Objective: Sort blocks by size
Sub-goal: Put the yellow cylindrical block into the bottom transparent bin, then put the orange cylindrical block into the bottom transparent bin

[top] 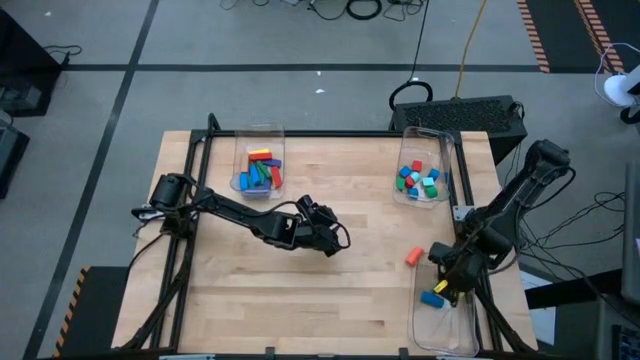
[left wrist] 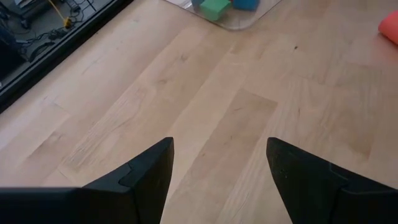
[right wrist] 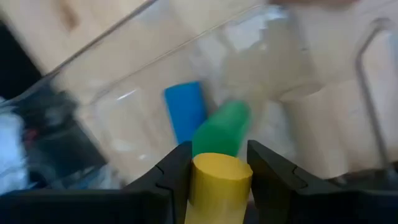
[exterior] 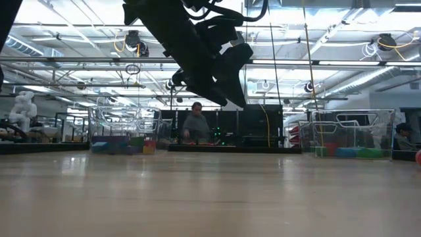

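The right hand (right wrist: 212,171), clenched on a yellow cylinder (right wrist: 221,180), hovers over the clear bin (top: 445,325) holding a blue block (right wrist: 185,111) and a green block (right wrist: 222,128); the next move calls for releasing it there, while the left hand (left wrist: 217,171) waits released over the table (top: 330,300).

Overhead view of the wooden table (top: 300,290) with three clear bins: one at the far left-centre (top: 259,160) holding red, yellow, green and blue blocks (top: 260,172), one at the far right (top: 424,165) holding small red, blue and green blocks (top: 418,179), and one at the near right (top: 447,310). The left tool (top: 338,240) hangs over the bare middle of the table. The right tool (top: 443,287) is over the near-right bin, where a yellow block (top: 440,287) and a blue block (top: 431,299) show, with an orange block (top: 413,257) lying on the table just beside that bin.
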Robot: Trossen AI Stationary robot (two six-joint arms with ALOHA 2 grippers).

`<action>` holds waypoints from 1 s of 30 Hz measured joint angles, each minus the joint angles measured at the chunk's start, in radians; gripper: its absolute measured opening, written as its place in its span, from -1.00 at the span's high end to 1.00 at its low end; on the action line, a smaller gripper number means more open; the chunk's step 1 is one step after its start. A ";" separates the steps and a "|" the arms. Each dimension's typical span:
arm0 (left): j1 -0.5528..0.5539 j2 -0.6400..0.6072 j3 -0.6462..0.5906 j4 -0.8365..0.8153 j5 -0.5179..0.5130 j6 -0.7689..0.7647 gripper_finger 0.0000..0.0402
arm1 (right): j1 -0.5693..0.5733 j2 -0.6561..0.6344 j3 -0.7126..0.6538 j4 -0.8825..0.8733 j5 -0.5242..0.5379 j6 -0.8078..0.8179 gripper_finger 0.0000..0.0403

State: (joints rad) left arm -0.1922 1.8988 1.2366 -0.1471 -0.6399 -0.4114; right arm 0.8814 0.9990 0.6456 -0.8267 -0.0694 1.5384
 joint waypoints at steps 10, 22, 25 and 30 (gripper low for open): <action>0.000 0.000 0.000 0.001 0.000 -0.002 -0.29 | -0.002 0.092 0.000 0.023 -0.027 0.000 0.12; 0.000 0.001 0.000 0.006 0.000 -0.002 -0.29 | -0.006 0.078 0.140 0.069 0.085 -0.251 0.06; 0.000 0.001 0.000 0.007 0.000 -0.002 -0.29 | -0.022 0.077 0.207 0.073 0.260 -0.339 0.08; 0.000 0.001 0.000 0.007 0.000 -0.002 -0.29 | -0.115 0.137 0.231 0.073 0.313 -0.379 0.13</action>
State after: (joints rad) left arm -0.1921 1.8996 1.2369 -0.1398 -0.6399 -0.4129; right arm 0.7668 1.1358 0.8768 -0.7535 0.2435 1.1596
